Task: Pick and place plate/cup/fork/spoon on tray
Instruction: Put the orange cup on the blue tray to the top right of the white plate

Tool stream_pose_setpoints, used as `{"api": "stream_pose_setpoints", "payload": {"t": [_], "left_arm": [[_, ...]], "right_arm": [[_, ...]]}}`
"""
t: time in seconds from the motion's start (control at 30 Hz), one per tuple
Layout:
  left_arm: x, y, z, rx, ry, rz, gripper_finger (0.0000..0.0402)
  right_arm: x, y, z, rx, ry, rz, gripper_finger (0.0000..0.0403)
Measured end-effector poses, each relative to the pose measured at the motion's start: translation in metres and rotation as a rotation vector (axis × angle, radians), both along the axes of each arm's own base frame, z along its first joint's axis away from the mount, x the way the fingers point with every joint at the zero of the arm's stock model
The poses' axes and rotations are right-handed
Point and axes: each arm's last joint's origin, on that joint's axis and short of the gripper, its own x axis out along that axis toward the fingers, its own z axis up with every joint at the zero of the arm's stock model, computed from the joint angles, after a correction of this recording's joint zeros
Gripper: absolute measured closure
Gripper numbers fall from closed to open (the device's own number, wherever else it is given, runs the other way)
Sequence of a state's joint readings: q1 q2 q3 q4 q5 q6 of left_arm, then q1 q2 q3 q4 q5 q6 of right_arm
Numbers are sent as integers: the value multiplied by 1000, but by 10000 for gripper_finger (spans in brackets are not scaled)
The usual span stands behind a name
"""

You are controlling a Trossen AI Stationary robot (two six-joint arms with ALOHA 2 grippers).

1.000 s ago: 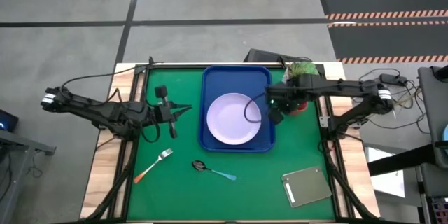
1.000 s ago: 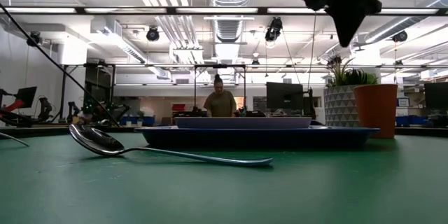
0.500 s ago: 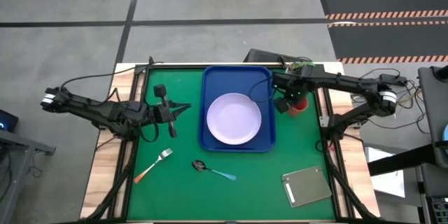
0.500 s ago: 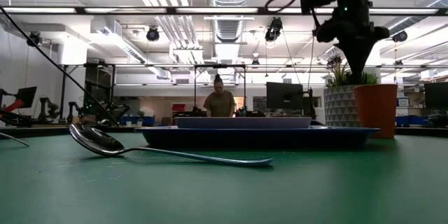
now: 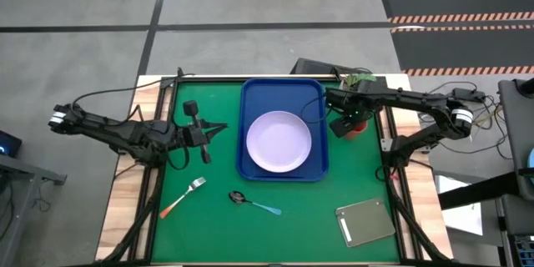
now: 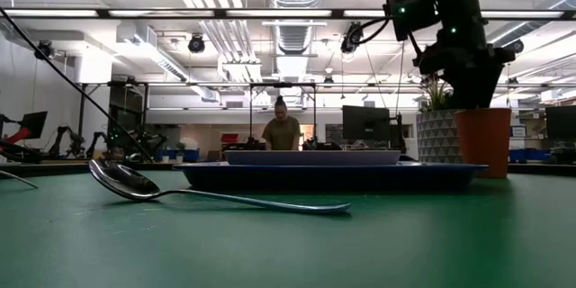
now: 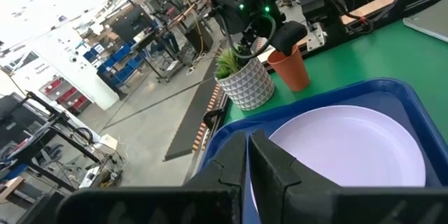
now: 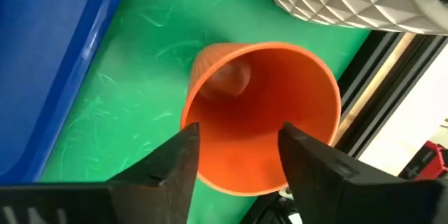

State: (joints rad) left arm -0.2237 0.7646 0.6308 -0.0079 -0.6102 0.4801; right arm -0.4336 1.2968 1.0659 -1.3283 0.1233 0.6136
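Observation:
The orange-red cup (image 8: 269, 105) stands upright on the green table, right of the blue tray (image 5: 250, 92) and just before the white plant pot (image 5: 359, 81). My right gripper (image 8: 238, 133) is open and hangs just above the cup's rim (image 6: 483, 112), fingers pointing down, touching nothing. The pale plate (image 5: 279, 142) lies in the tray. The orange-handled fork (image 5: 183, 197) and the blue-handled spoon (image 5: 254, 204) lie on the table nearer the front. My left gripper (image 5: 220, 128) is shut and empty, left of the tray.
A grey square slab (image 5: 365, 221) lies at the front right. The plant pot (image 6: 436, 139) stands close behind the cup (image 6: 483, 144). The table's right rail (image 8: 378, 63) runs just past the cup. A person stands in the room far behind the table.
My right gripper has gone from over the tray's right rim toward the table's right edge and come down, until it hangs just above the cup. The cup and the other things have stayed where they were.

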Motion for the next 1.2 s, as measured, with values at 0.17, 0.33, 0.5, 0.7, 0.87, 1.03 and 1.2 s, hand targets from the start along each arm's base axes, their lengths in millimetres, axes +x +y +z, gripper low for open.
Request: {"api": "stream_pose_setpoints", "payload": {"t": [0.17,0.33,0.5,0.7,0.87,1.03,1.2], "left_arm": [[0,0,0,0,-1,0,402],[0,0,0,0,0,0,402],[0,0,0,-2,1,1,402],[2,0,-1,-2,9,1,402],[3,-1,-2,-1,16,1,402],[4,-1,-4,1,22,1,402],[5,-1,-4,2,25,1,402]], "right_arm": [[3,-2,10,-19,-28,2,206],[9,-5,19,-46,-81,2,208],[8,-4,9,-44,-76,-4,215],[3,-2,-8,-27,-44,-13,227],[1,0,-15,-13,-27,-15,258],[0,0,-16,1,-27,-15,318],[1,1,-16,38,-43,-18,385]]}}
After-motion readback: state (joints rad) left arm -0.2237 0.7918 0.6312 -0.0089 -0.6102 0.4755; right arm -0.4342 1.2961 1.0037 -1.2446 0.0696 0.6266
